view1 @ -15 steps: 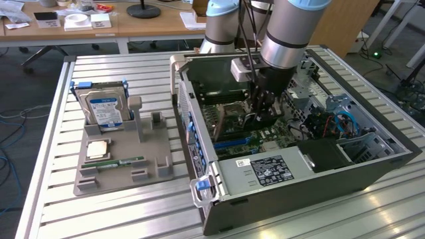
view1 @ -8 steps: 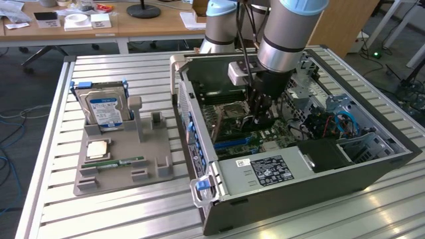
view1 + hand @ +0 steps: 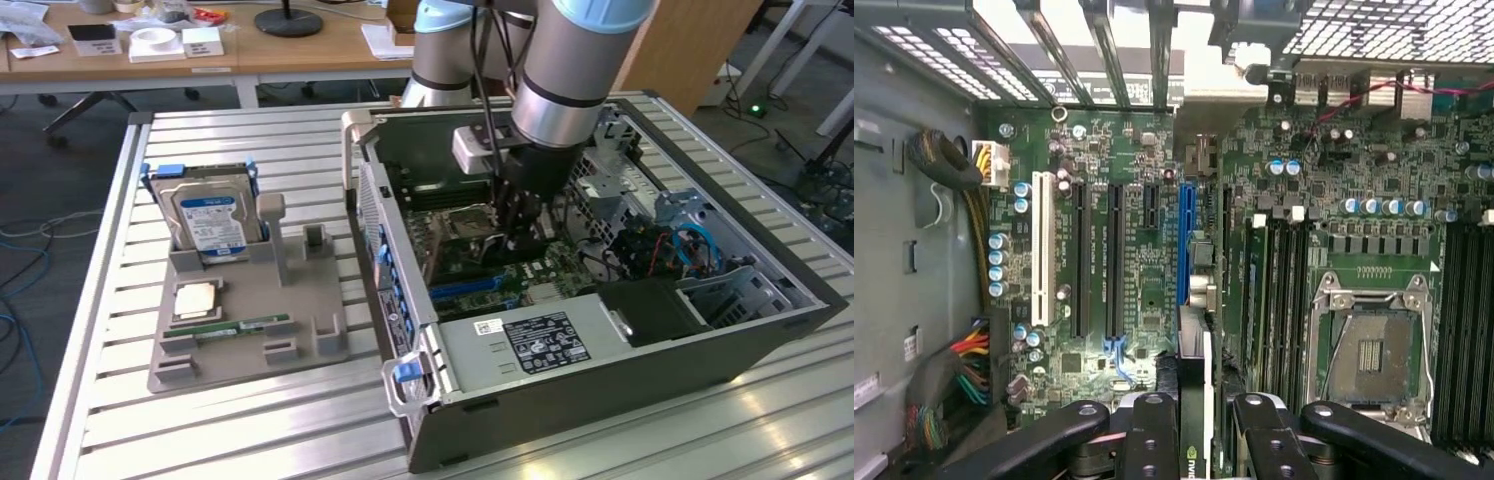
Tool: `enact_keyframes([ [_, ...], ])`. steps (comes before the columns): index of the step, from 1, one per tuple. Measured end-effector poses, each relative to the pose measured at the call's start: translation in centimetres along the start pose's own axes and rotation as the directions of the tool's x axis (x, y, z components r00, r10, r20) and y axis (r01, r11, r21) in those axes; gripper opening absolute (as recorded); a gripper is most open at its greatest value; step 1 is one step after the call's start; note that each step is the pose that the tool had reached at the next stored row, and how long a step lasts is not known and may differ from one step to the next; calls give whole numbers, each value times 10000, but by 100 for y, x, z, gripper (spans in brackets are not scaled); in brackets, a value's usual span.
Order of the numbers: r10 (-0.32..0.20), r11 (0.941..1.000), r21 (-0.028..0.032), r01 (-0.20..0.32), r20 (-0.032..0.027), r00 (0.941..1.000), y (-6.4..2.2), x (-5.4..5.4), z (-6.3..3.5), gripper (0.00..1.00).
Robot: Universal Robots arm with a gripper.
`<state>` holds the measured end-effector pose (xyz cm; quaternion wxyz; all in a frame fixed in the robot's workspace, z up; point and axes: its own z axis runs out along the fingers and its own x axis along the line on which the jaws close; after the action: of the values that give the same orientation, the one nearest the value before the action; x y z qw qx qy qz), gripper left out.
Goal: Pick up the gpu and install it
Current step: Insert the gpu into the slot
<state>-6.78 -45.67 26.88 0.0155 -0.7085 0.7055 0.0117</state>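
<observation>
Nearest, along the lower edge of the exterior frame, runs the slatted metal worktop (image 3: 267, 430). On it, right of centre, an open computer case (image 3: 574, 400) lies on its side, with its silver power supply (image 3: 527, 345) and black label at the near end. At the lower left sits a grey tray (image 3: 320, 340). It carries a slim green memory stick (image 3: 247, 326) and a square processor chip (image 3: 198, 298) just behind it. Further back, a hard drive (image 3: 214, 225) with a blue-and-white label stands upright in its cradle.

Deeper in the case, at the frame's centre, the green motherboard (image 3: 467, 255) lies exposed. The robot arm (image 3: 567, 90) comes down from the top edge, its end effector (image 3: 523, 215) low over the board.

In the wrist view the black fingers (image 3: 1151, 435) are clenched on the gpu (image 3: 1196, 385), a thin green board with a black face, held edge-on between them. The card lines up with the blue expansion slot (image 3: 1184, 245); whether it is seated I cannot tell. A white slot (image 3: 1040, 250) lies well apart on one side, and the open processor socket (image 3: 1371, 350) on the other.

Farthest back, across the top left of the exterior frame, a wooden desk (image 3: 134, 60) holds small boxes and papers.
</observation>
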Motion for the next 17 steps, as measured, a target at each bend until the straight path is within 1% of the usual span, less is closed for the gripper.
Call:
enact_keyframes([
  [5,-2,10000,25,2,2,10000,48,1,8,26],
  [12,-9,10000,57,9,-1,10000,93,7,88,26],
  [17,-12,10000,81,12,0,10000,118,7,98,26],
])
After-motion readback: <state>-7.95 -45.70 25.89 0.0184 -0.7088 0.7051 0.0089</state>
